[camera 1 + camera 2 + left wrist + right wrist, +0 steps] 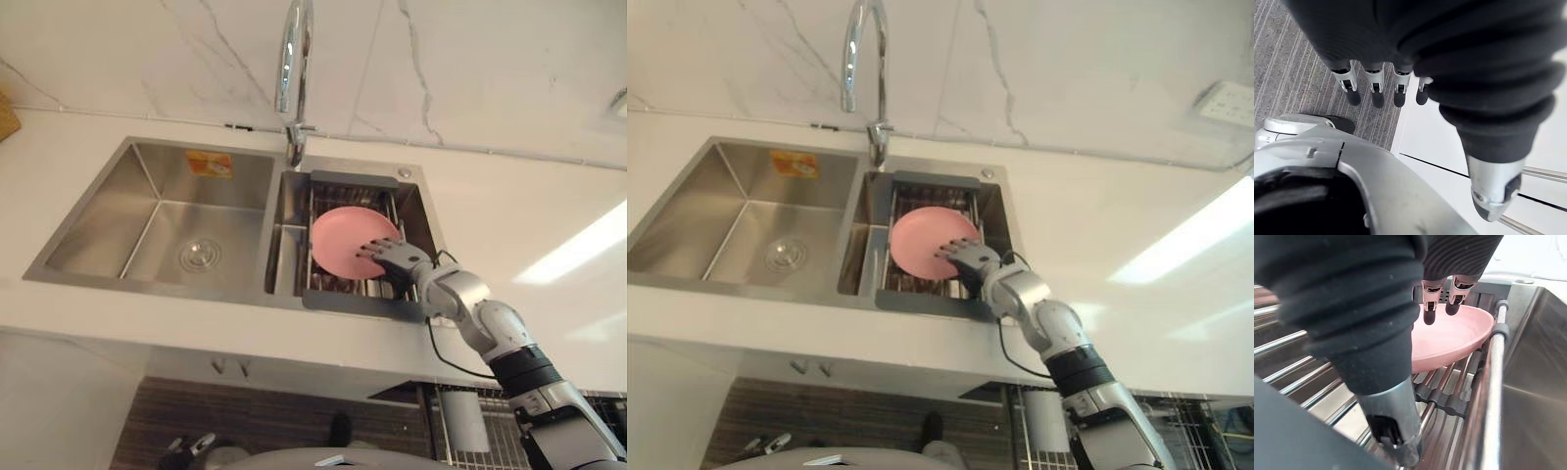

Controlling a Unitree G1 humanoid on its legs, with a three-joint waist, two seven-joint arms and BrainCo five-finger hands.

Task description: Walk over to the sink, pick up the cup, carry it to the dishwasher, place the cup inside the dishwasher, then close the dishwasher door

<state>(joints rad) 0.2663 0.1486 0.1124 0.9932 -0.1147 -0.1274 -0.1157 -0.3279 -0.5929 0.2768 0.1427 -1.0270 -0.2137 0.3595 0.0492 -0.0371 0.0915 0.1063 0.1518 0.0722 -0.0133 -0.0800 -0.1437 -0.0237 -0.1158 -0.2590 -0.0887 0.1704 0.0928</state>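
Right hand (390, 257) is hovering, fingers (1429, 313) straight and gripping nothing, across the pink dish (343, 240) tilted on the rack (355, 177) in the sink (147, 162), and pinching that shallow rim may be risking a slip.

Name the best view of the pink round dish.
Left eye view: the pink round dish shows almost whole on the wire rack, right hand over its edge. Right eye view matches; right wrist view crops it.
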